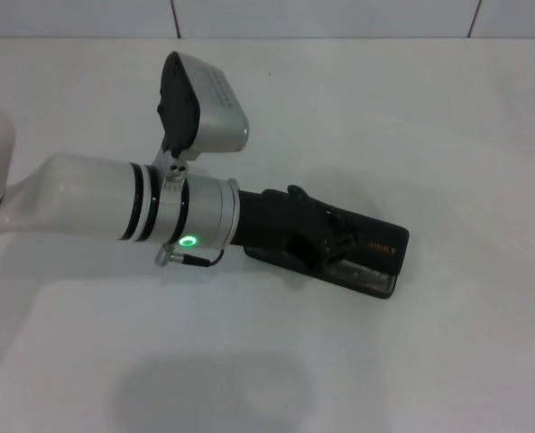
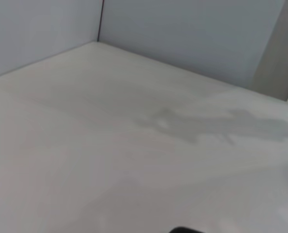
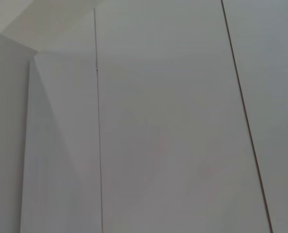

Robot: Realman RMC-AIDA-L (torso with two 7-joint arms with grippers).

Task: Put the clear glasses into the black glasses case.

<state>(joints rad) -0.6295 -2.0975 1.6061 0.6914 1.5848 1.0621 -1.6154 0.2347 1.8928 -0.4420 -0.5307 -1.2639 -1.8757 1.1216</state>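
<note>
In the head view the black glasses case (image 1: 380, 242) lies on the white table right of centre, with its orange lettering facing up. The lid sits low over the base. Along the near edge a pale, glassy strip (image 1: 368, 273) shows in the gap, which may be the clear glasses; I cannot tell for certain. My left arm reaches in from the left, and my left gripper (image 1: 326, 239) rests on top of the case's left half, hiding it. The right gripper is out of view.
The white table (image 1: 411, 379) stretches around the case, with a white wall behind it. The left wrist view shows bare tabletop (image 2: 110, 145) and a wall corner. Only white wall panels (image 3: 158, 121) fill the right wrist view.
</note>
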